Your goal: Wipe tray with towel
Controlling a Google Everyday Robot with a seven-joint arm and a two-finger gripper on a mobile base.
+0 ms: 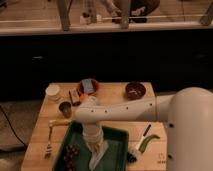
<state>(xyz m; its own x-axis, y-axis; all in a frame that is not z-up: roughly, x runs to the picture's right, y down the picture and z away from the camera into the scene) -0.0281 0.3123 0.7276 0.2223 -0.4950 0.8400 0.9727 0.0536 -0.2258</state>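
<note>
Where it hung pinched, towel [98, 156]: white, limp, bunched
Tray [118, 144]: dark green, towel touching floor
Gripper [95, 144]: over tray, clamping towel

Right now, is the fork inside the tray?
No, the fork lies on the table left of the tray, while the hand is above the tray with the towel under it.

Hand [94, 146] over matt plastic tray [118, 146]; cloth towel [98, 157]; wooden table [112, 95].
</note>
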